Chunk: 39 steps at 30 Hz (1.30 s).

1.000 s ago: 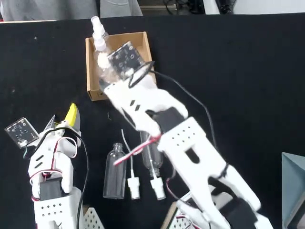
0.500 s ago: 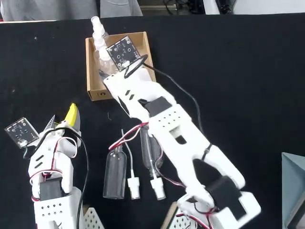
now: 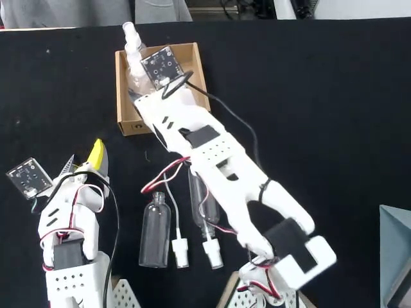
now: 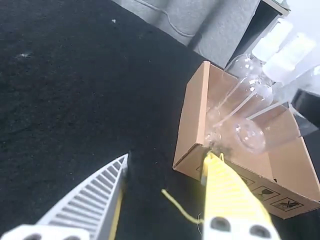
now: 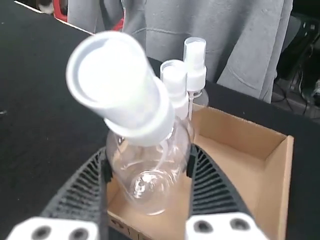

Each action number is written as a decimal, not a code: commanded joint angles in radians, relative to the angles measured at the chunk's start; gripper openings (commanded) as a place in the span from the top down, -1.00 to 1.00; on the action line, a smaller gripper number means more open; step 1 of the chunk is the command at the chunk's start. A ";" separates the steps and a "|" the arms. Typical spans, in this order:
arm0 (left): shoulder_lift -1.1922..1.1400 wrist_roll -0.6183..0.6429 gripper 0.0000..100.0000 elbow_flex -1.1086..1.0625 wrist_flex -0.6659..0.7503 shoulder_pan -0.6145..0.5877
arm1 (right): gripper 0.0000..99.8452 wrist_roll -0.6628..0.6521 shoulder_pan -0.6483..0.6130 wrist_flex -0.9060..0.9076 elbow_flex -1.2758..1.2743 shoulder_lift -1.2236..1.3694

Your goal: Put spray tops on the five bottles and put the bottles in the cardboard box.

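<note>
Right hand (image 5: 147, 156) clenched on capped bottle (image 5: 145, 175), gripped round body, cap tilted back toward arm. Base held just over near wall of cardboard box (image 5: 272, 150), judged so it can be lowered in base first. Two standing bottles (image 5: 182, 75) leaned at far wall inside; bare box floor beside them judged room enough. Box set near far edge of bench (image 3: 334, 96), left of middle. Left hand (image 4: 167, 160) released, empty, parked toward near left corner. Two open bottles (image 3: 154, 228) and two spray tops (image 3: 180, 247) laid toward near edge, partly under right arm.
</note>
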State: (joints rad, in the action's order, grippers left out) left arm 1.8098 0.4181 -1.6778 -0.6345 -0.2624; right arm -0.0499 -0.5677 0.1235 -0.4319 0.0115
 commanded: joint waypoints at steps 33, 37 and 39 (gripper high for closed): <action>0.009 -0.009 0.56 -0.024 0.018 0.001 | 0.88 0.025 0.021 -0.031 0.211 0.285; 0.009 -0.009 0.56 -0.024 0.018 0.001 | 0.88 0.020 0.008 -0.031 0.211 0.285; 0.009 -0.009 0.56 -0.024 0.018 0.001 | 0.88 0.020 0.006 -0.031 0.209 0.286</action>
State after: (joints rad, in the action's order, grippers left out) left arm 1.8098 0.4166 -1.6778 -0.6345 -0.2624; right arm -0.0330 -0.5662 0.1189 -0.3046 0.3076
